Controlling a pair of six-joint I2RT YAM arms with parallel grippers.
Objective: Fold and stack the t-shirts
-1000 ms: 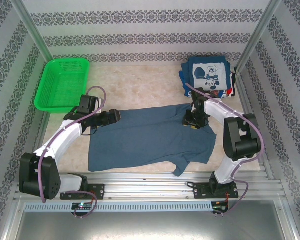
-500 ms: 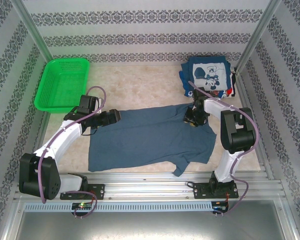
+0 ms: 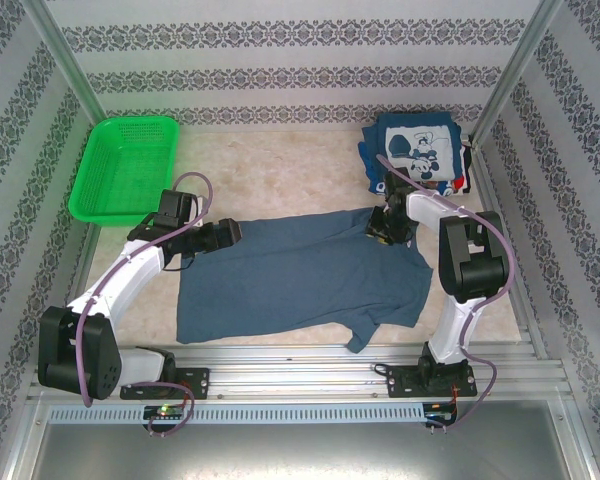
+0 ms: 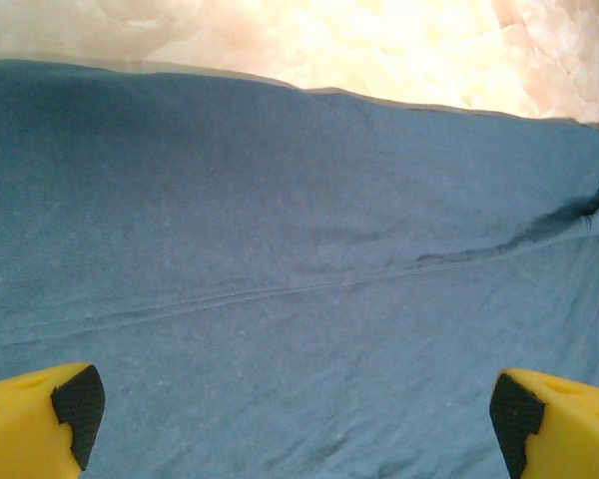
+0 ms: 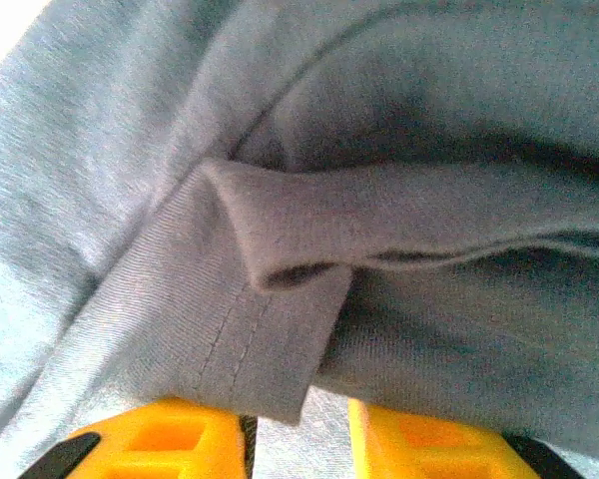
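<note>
A plain slate-blue short-sleeved t-shirt (image 3: 300, 275) lies spread almost flat on the pale marbled table (image 3: 280, 180), its body running left to right across the middle and one sleeve trailing toward the near edge. It is thin knit jersey: light, limp and matte. It will drape and crease rather than hold a line, and it is likely to drag on the table, not slide. The best holds are probably the doubled parts, meaning hems, sleeve ends and shoulder seams, where stitching stiffens the cloth enough to pinch one layer cleanly. The right gripper (image 3: 382, 228) is at the shirt's far right corner. In the right wrist view its yellow fingers stand close together, with a hemmed edge (image 5: 250, 349) showing a double row of stitching running down between them, so it appears to be closing on that fold. The left gripper (image 3: 230, 232) hovers at the shirt's far left end with its black-padded yellow fingers spread wide over smooth cloth crossed by a fine stitched seam (image 4: 280, 291), holding nothing. A stack of navy t-shirts (image 3: 418, 152) with white cartoon-mouse prints sits at the far right, just beyond the right gripper. A green plastic mesh basket (image 3: 135, 121), rigid and rectangular, stands at the far left.
</note>
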